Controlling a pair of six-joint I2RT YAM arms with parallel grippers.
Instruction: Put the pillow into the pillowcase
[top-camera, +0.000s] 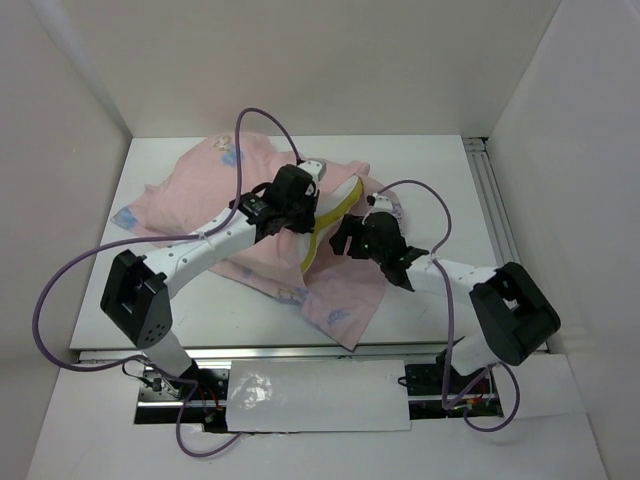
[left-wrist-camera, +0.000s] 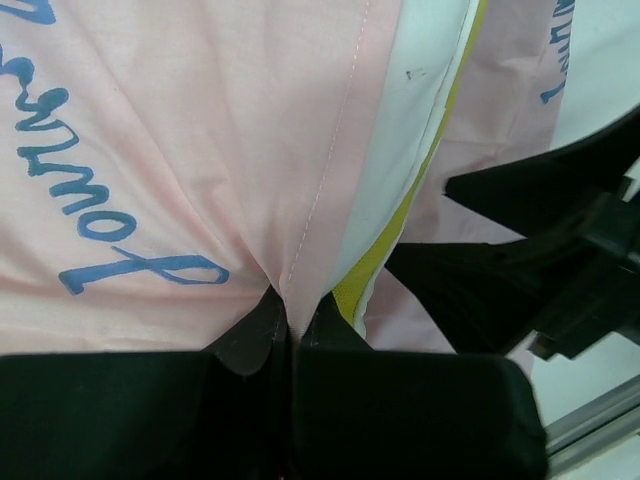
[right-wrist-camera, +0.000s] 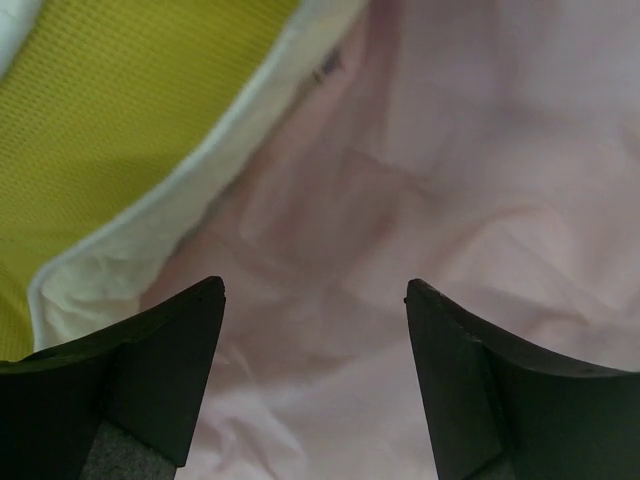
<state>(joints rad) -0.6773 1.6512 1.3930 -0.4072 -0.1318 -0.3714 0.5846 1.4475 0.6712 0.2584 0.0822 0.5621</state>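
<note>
There is one table (top-camera: 430, 180), two arms, two grippers, one pillowcase (top-camera: 215, 185) and one pillow (top-camera: 338, 198). Left of the pillow, the pillowcase lies in a rumpled pink mound, thin and soft, with small blue printed patches at its edges and blue handwriting-like lettering seen close up from the left wrist. The left arm reaches across this mound, and the left gripper (left-wrist-camera: 288, 325) sits just left of the pillow. Its black fingers (left-wrist-camera: 255, 335) are pressed together and pinch a fold of pink pillowcase cloth along a stitched seam line, so the cloth gathers into creases at the fingertips. The pillow itself shows only as a narrow strip in the middle of the heap: smooth white cloth with a curved yellow band (top-camera: 325, 228) running along it, pink cloth on both sides. In the right wrist view the yellow band has a fine woven, grid-like texture and a white rounded border. Right of the pillow, more pink pillowcase spreads flat and wrinkled toward the near edge of the table. The right gripper (right-wrist-camera: 315, 290) hangs just right of the pillow with its two black, wedge-shaped fingers (right-wrist-camera: 170, 350) spread wide; nothing lies between them, pink cloth lies beyond them, and the pillow's corner is just beside the left one.
</note>
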